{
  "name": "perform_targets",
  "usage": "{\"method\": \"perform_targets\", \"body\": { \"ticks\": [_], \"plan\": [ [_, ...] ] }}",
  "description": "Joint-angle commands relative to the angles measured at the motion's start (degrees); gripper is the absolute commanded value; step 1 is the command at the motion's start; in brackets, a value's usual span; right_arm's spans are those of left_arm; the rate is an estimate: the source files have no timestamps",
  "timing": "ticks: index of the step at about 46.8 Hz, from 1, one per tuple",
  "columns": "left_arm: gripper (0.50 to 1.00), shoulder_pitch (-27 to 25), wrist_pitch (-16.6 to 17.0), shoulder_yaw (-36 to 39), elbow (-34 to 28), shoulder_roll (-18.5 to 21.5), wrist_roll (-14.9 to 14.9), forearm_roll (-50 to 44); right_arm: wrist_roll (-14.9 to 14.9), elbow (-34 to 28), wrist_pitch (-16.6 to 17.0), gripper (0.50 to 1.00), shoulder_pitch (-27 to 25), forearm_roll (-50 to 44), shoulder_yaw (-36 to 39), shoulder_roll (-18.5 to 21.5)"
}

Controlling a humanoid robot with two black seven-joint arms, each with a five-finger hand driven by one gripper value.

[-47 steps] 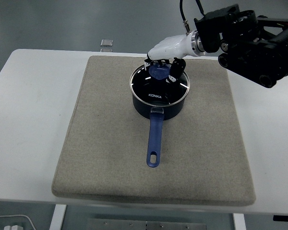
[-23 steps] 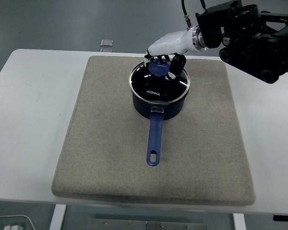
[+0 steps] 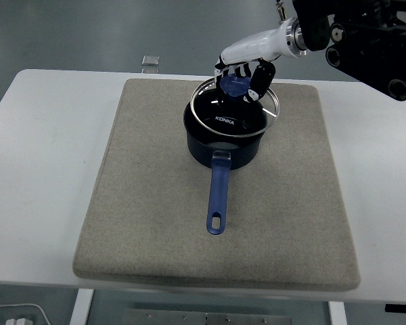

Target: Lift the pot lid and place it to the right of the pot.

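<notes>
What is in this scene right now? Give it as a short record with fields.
surface: grey mat on a white table
pot: dark blue pot, handle pointing to the near edge
lid: glass lid raised and tilted above the pot, offset to its right
right robot hand: right robot hand holding the lid by its blue knob
left robot hand: not in view
other: small clear object at the table's far edge

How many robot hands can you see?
1: the right hand at the top right, holding the lid by its blue knob above the pot. The left hand isn't in view.
</notes>
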Motion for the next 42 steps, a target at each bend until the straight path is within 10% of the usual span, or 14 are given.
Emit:
{"method": "perform_targets", "body": {
  "ticks": [1, 42],
  "plan": [
    [1.0, 0.01, 0.01, 0.0, 0.0, 0.0, 0.01, -0.07, -0.01, 0.01, 0.5, 0.5, 0.0, -0.08, 0.0, -1.71],
    [1.0, 0.01, 0.01, 0.0, 0.0, 0.0, 0.01, 0.01, -4.75, -0.08, 0.5, 0.5, -3.77, -0.17, -0.18, -11.47]
  ]
}}
